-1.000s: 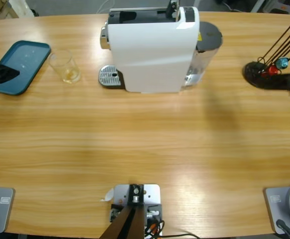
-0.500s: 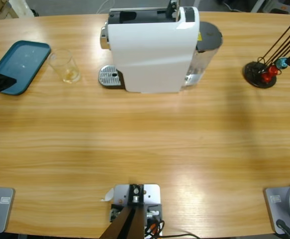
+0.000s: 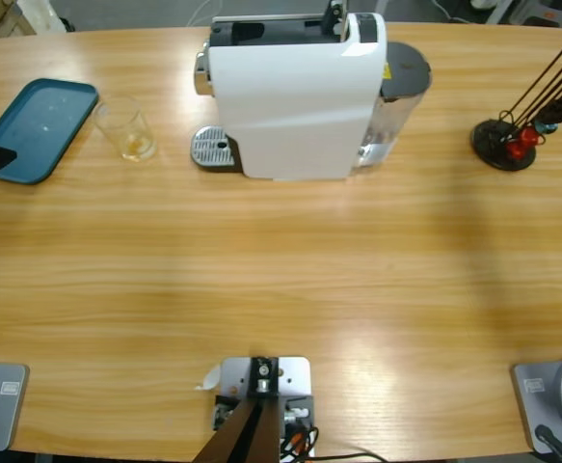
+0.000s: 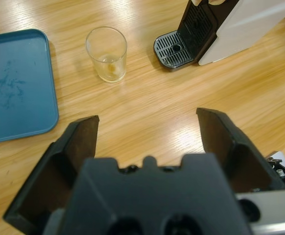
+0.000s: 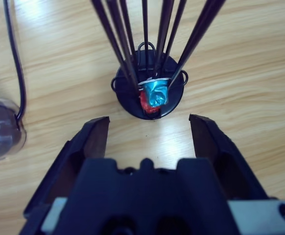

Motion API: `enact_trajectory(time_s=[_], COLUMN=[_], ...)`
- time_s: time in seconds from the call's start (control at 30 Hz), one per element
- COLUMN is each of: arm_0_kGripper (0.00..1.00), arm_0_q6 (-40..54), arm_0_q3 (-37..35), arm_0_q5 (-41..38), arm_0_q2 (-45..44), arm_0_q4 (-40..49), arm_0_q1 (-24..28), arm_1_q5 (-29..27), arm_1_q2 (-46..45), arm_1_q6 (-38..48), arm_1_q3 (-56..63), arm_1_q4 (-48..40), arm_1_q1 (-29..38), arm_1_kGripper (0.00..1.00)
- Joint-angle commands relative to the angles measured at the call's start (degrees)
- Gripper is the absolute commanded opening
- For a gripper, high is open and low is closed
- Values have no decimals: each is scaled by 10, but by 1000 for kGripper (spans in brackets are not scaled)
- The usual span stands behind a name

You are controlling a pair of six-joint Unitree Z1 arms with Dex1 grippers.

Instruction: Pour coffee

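Main risk, as I judge it: the glass (image 3: pixel 126 128) is thin, clear, smooth and light, so a wide-jawed approach could knock it over or let it slip and spill the coffee (image 4: pixel 111 72), just a shallow amber layer at its bottom. It stands far left on the table (image 3: pixel 281 289), between the tray (image 3: pixel 35 125) and the coffee machine (image 3: pixel 295 96), untouched.

Table: long, pale wood, glossy grain. Machine: boxy white plastic, round metal drip grate. Tray: flat teal plastic, rounded corners, smudged. Capsule stand (image 5: pixel 149 93): black wire rods on a round base, blue and red foil capsules inside; far right.

Left gripper (image 4: pixel 147 129): jaws wide, empty, near the glass. Right gripper (image 5: pixel 149 127): jaws wide, empty, just beside the stand.
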Motion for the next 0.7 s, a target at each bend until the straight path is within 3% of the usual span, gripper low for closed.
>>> enact_trajectory(time_s=[0.03, 0.53, 0.6, 0.7], arm_0_kGripper=[858, 858, 858, 858], arm_0_q6=[0, 3, 3, 4], arm_0_q3=[20, 24, 24, 24], arm_0_q5=[8, 8, 9, 8], arm_0_q2=[-8, -14, -14, -14], arm_0_q4=[-8, -9, -9, -9], arm_0_q1=[-4, -4, -5, -4], arm_1_q5=[10, 12, 12, 12], arm_1_q2=[49, 85, 86, 84], arm_1_q6=[0, -22, -26, -31], arm_1_q3=[16, 2, 2, 2], arm_1_q4=[-17, -28, -29, -29], arm_1_q1=[-17, -40, -40, -40], arm_1_kGripper=[720, 710, 637, 636])
